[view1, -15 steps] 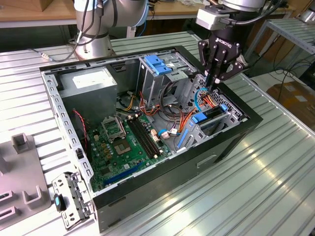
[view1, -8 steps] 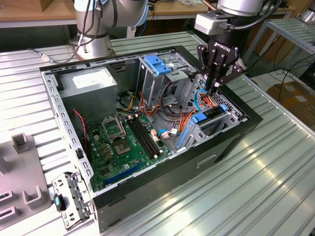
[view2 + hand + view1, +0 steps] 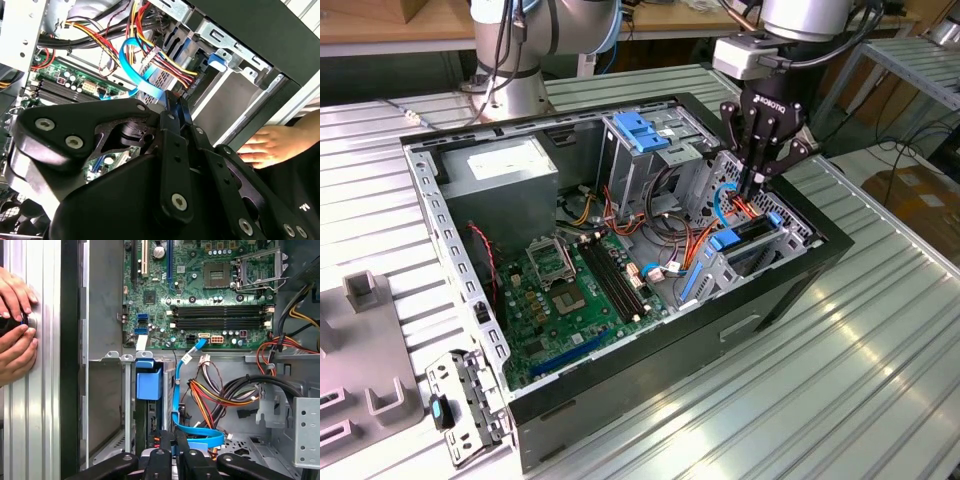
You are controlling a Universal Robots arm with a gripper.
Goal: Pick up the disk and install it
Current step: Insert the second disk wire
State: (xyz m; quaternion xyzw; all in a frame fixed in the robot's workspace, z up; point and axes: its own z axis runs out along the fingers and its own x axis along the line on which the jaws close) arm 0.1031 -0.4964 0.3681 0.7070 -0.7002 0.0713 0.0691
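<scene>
The disk (image 3: 752, 232) sits in the lower drive bay at the front corner of the open computer case (image 3: 650, 375), on the exterior view's right. It is dark, with blue side rails. In the first wrist view its blue plastic end (image 3: 149, 382) shows in the bay slot. My gripper (image 3: 752, 190) reaches down into the case just above the disk's rear end. Its fingers are nearly closed in both wrist views, among the blue flat cable (image 3: 197, 435) and the red and yellow power wires (image 3: 165, 62). Something is probably pinched between them.
A person's hands (image 3: 15, 325) hold a small black thing over the table beside the case; one hand (image 3: 265, 145) shows in the second wrist view. Inside are the motherboard (image 3: 570, 290), grey power-supply box (image 3: 505, 170) and blue-topped drive cage (image 3: 645, 135). A metal latch bracket (image 3: 465, 400) on the case's rear edge stands open over the ribbed table.
</scene>
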